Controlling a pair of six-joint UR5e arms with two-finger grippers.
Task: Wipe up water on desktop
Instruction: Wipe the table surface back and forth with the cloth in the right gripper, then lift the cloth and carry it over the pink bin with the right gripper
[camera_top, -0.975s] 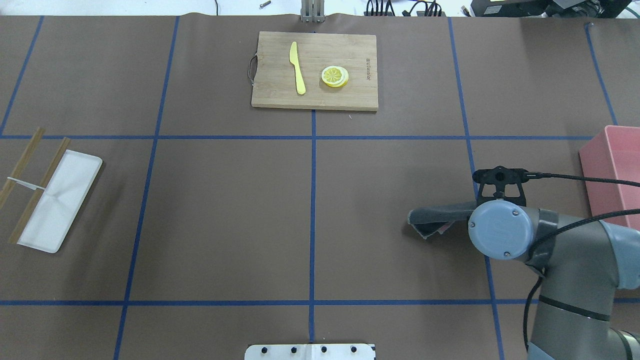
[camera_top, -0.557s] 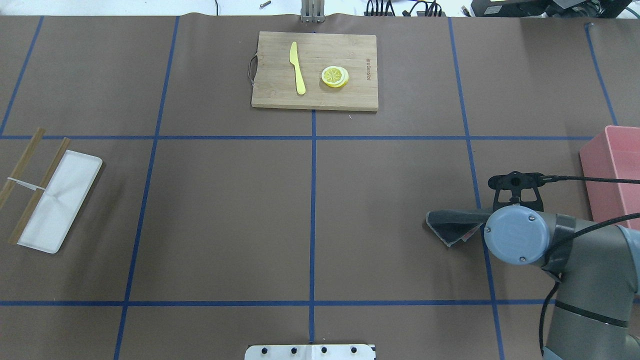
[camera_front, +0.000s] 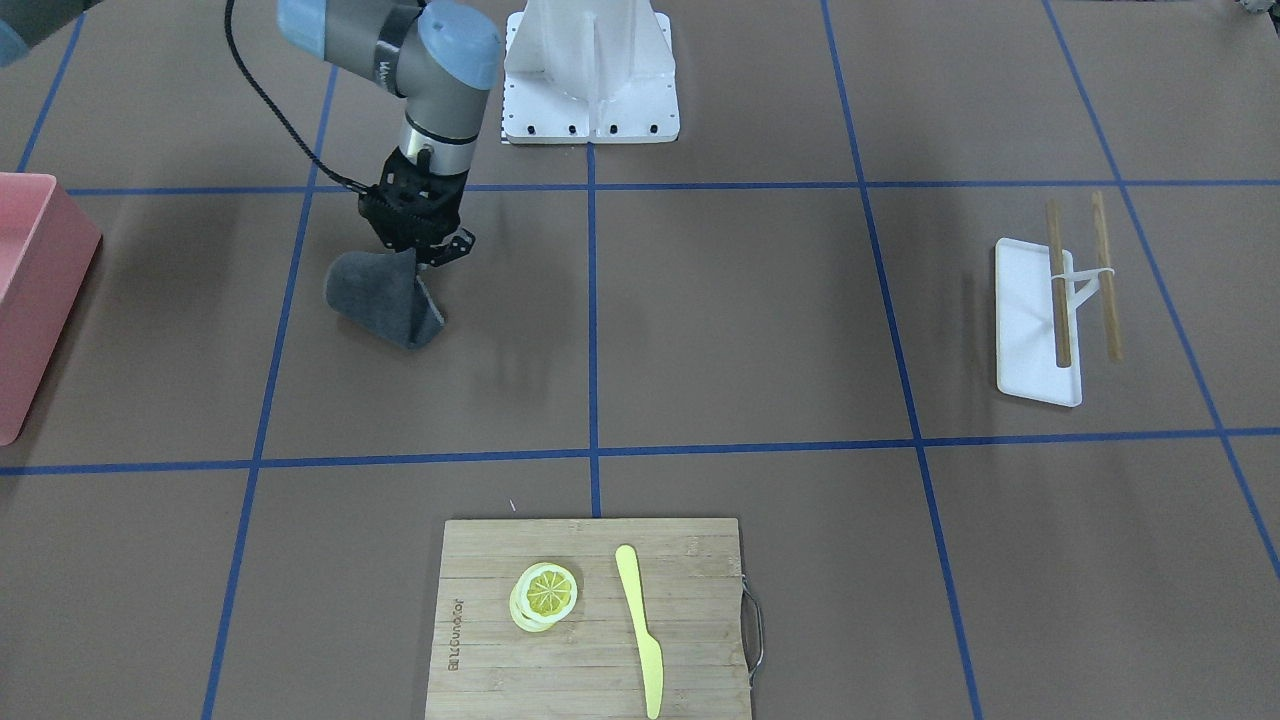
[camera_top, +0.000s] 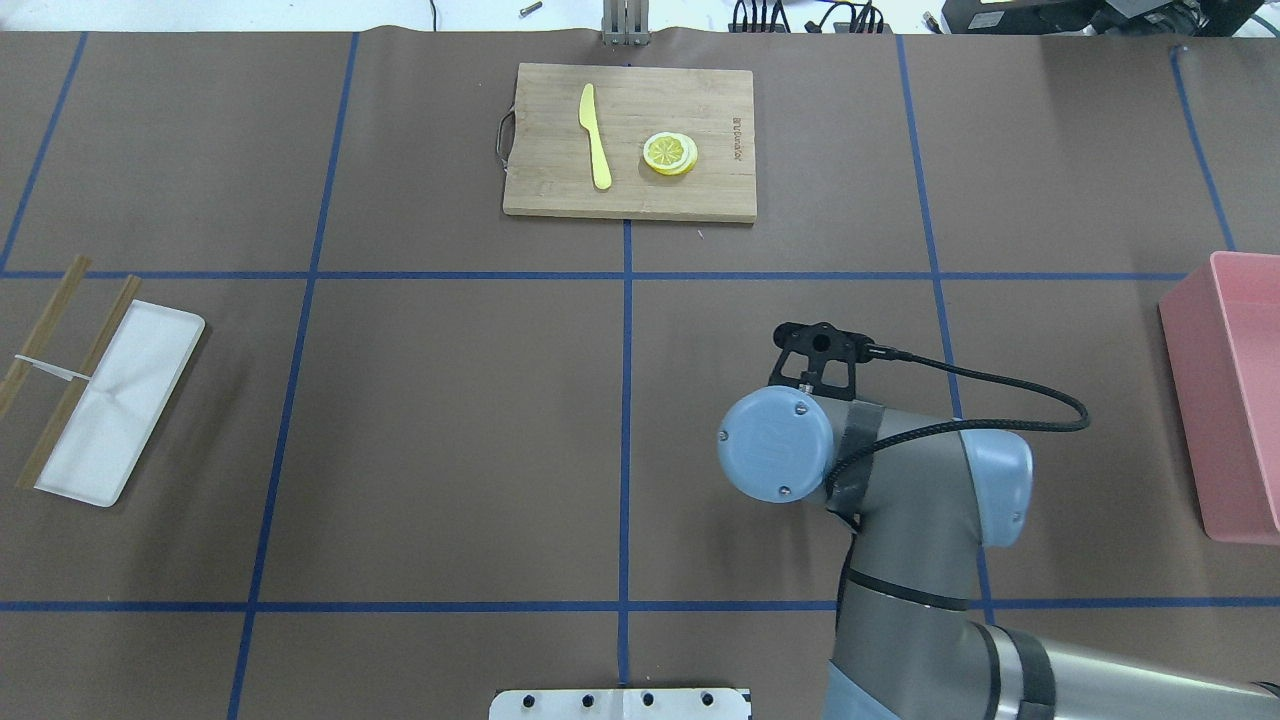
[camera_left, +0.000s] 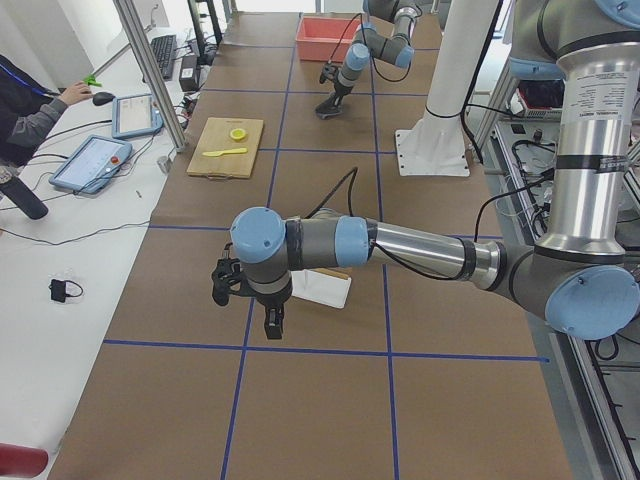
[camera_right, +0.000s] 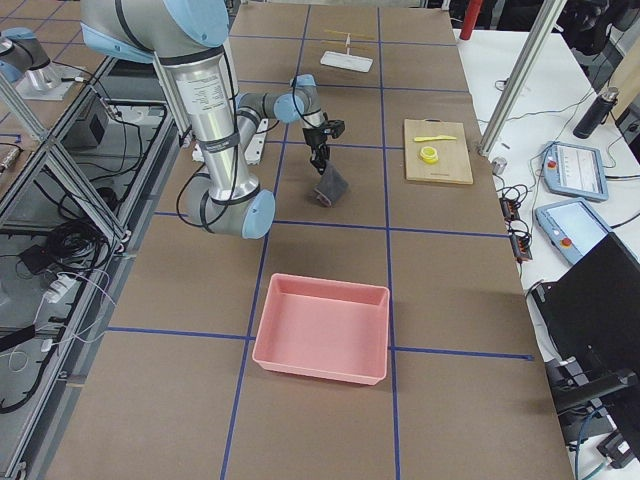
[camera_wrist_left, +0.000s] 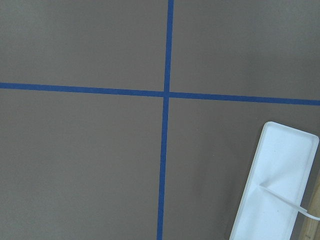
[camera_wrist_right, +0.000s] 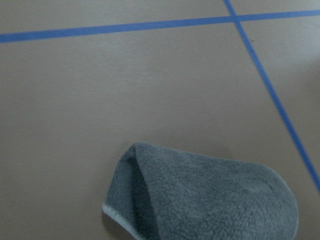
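The desktop is a wide brown surface with a grid of blue tape lines; I see no water on it. My right gripper is shut on the top of a grey cloth, which hangs down and trails on the desktop. The cloth fills the bottom of the right wrist view and shows in the exterior right view. In the overhead view the right arm hides it. My left gripper hovers over the desktop near the white tray; I cannot tell whether it is open or shut.
A bamboo cutting board with a yellow knife and lemon slices lies at the far middle. A pink bin stands at the right edge. A white tray with chopsticks lies at the left.
My right arm first shifted a little to the right, then swept well to the left with the cloth. The cloth is now hidden under the wrist in the overhead view.
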